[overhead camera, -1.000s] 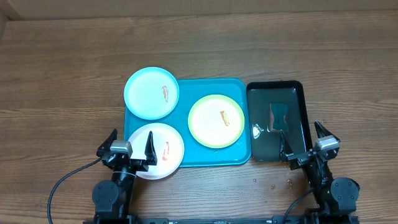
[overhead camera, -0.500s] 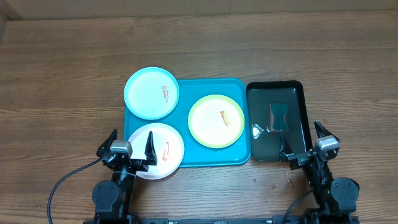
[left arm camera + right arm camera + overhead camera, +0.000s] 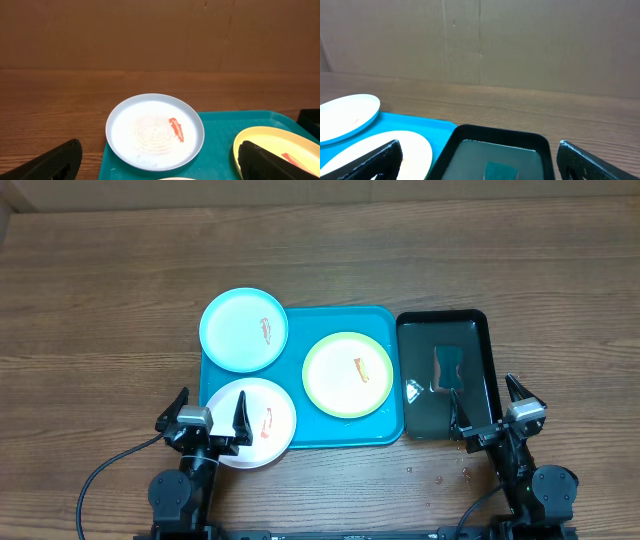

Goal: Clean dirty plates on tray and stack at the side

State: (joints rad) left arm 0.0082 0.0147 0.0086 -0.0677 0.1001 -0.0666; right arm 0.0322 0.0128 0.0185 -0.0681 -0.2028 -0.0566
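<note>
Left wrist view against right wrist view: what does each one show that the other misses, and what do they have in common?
Only the left wrist view shows the light blue plate whole, its orange-red smear plain. Only the right wrist view looks into the black tray, showing water and a teal block in it. Both share the turquoise tray, part of the yellow-green plate, the wooden table and the brown wall behind.

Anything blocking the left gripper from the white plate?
Nothing visible. The left gripper, open, is held high above the left side of the white plate, which overhangs the near-left corner of the tray.
</note>
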